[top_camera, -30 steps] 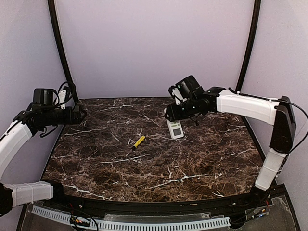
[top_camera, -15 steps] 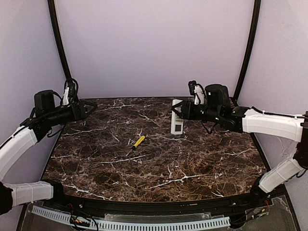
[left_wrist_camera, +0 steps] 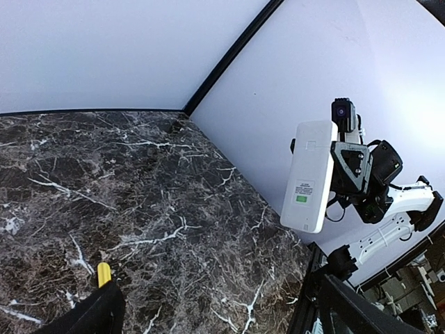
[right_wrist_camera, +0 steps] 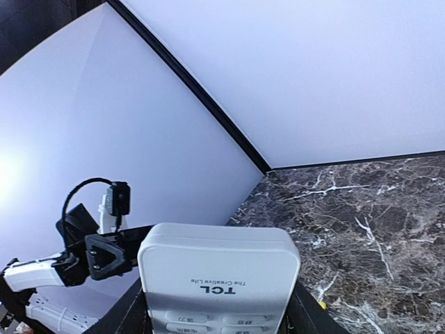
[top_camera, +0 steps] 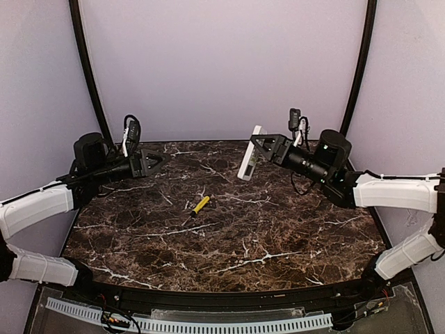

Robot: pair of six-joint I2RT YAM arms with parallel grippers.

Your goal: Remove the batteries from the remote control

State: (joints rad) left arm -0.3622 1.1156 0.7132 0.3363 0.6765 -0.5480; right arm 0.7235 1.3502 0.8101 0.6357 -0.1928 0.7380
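Our right gripper (top_camera: pixel 257 149) clamps the remote control (top_camera: pixel 245 167) mid-air; left gripper (top_camera: pixel 157 163) wide open, empty. Light, stiff, slick plastic: we grip long edges.

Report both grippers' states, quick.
Left gripper: open, holding nothing.
Right gripper: closed on the remote control.

This is looking like a robotics lab test cell rather than a home: plain pale-lilac panels (top_camera: pixel 222 62) are enclosing a dark marble-patterned tabletop (top_camera: pixel 278 236), black frame poles (top_camera: pixel 86 69) are rising at the corners, and a white perforated strip (top_camera: pixel 208 325), probably cable trunking, is running along the near edge.
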